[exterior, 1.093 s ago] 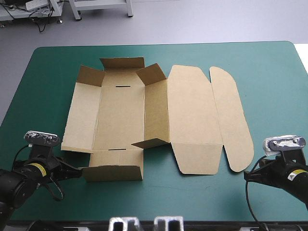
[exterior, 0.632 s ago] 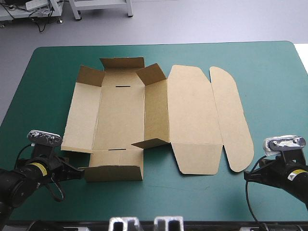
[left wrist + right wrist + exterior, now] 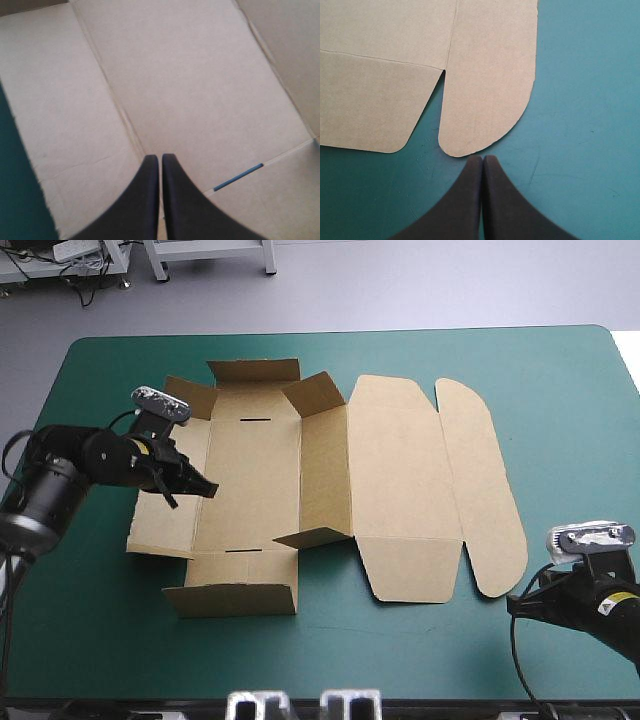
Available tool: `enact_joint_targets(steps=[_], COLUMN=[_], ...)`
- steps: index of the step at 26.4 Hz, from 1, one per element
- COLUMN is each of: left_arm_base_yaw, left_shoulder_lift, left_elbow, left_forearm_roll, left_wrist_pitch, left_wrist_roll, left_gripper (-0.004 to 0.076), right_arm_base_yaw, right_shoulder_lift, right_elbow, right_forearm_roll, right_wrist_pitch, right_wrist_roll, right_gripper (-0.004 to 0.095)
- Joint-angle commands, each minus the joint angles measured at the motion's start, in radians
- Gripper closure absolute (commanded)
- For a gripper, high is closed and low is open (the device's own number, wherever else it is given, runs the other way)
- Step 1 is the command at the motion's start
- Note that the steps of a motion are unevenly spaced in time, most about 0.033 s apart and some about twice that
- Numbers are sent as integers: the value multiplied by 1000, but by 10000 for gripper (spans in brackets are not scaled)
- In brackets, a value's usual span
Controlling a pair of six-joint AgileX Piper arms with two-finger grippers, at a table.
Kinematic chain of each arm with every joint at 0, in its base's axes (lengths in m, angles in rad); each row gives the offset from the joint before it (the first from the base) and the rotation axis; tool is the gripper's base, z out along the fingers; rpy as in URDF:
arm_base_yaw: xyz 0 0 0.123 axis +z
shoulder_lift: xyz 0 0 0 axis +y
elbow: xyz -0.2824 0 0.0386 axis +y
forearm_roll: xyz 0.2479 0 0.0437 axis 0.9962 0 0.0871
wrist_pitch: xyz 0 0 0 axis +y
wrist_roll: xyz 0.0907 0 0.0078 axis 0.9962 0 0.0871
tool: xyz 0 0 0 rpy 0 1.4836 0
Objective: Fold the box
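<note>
- Bright, even overhead light fills the high view; the teal-green cover (image 3: 560,380) shows no hot spots from 9 o'clock across to 3 o'clock.
- The box (image 3: 250,480) is evenly lit, its raised flaps at 12 o'clock a shade darker than the flat panels.
- Shadows are short and soft-edged.
- The left gripper (image 3: 160,157) stays matte, without glare.
- Ahead of the right gripper (image 3: 482,159), fine scuffs on the cover catch light.
</note>
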Motion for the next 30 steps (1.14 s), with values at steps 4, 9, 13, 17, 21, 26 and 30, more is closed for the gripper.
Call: enact_joint_targets(steps=[4,9,13,17,21,26,30], left_arm_base_yaw=[318,595,686,708,708,708,688], left_shoulder_lift=[55,93,128,188,275,376,428], left_elbow=[-149,-149,-149,-149,-149,-149,-149], left_forearm_roll=[-463,-450,-424,-421,-454,-559,-541], left_wrist_pitch=[81,82,113,160,265,304,307], left_wrist_roll=[346,262,261,297,344,409,444], left_gripper=[709,698,569,386,310,310,310], right_arm_base_yaw=[3,3,3,3,3,3,3], right_shoulder_lift=[1,1,1,1,1,1,1], right_elbow=[-25,-25,-25,-25,-25,-25,-25], right_forearm_roll=[5,5,5,5,5,7,5], right_wrist_pitch=[-48,-48,-52,-52,-56,-56,-56], right_wrist_roll=[-9,-9,-9,-9,-9,-9,-9], right_gripper=[928,928,928,928,928,928,928])
